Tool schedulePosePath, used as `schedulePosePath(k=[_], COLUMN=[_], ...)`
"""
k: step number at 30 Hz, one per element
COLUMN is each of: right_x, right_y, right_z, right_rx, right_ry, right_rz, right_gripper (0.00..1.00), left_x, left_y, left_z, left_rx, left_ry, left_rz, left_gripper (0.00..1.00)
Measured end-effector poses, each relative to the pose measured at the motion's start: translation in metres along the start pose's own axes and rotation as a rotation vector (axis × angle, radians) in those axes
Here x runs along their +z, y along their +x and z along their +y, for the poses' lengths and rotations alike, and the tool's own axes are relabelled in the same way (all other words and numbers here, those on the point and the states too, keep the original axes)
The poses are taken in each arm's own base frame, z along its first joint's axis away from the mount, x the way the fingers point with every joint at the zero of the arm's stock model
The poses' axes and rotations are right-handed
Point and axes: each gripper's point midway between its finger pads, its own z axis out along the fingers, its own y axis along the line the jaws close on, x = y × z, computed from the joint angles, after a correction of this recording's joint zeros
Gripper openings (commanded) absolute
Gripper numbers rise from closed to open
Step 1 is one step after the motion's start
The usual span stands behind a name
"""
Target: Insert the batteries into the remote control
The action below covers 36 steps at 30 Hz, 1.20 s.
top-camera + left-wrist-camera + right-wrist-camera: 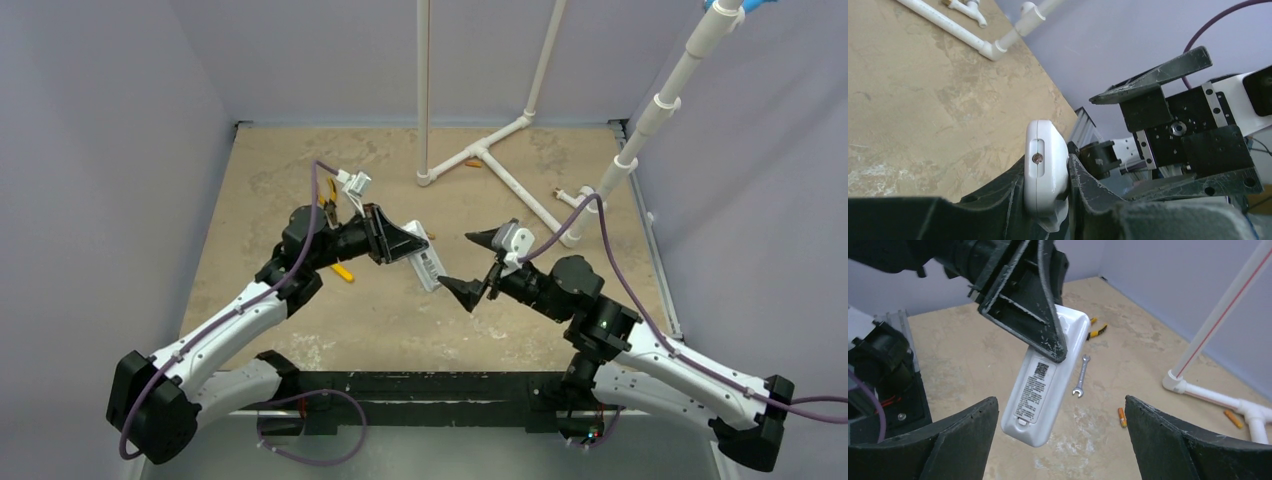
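My left gripper is shut on the upper part of the white remote control and holds it tilted in the air above the table. Its back, with a printed label and a small latch at the lower end, faces the right wrist camera. My right gripper stands open, a finger on either side just short of the remote's lower end, touching nothing. In the top view the remote control hangs between the left gripper and the right gripper. Two orange batteries lie on the table: one in the open, one beside the pipe frame.
A small silver wrench and yellow-handled pliers lie on the tan table beyond the remote. A white PVC pipe frame stands at the back, with an upright pole and a slanted pipe on the right.
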Motion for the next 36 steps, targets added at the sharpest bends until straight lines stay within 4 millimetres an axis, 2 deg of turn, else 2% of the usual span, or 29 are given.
schedulePosePath(k=[6, 9, 12, 21, 36], right_x=[-0.016, -0.023, -0.028, -0.025, -0.022], right_y=[-0.002, 0.003, 0.015, 0.053, 0.053], right_z=[0.028, 0.042, 0.052, 0.066, 0.062], right_rx=[-0.219, -0.302, -0.367, -0.448, -0.566], right_ry=[-0.210, -0.314, -0.396, -0.534, -0.543], right_rz=[-0.044, -0.043, -0.018, 0.080, 0.054], right_gripper=[0.72, 0.48, 0.38, 0.42, 0.40], left_x=[0.004, 0.006, 0.005, 0.004, 0.004], left_y=[0.021, 0.033, 0.040, 0.042, 0.053], left_z=[-0.011, -0.013, -0.014, -0.015, -0.012], left_rx=[0.025, 0.021, 0.017, 0.011, -0.039], left_ry=[0.094, 0.121, 0.136, 0.140, 0.143], left_rz=[0.104, 0.149, 0.173, 0.176, 0.231], left_gripper=[0.00, 0.00, 0.00, 0.00, 0.00])
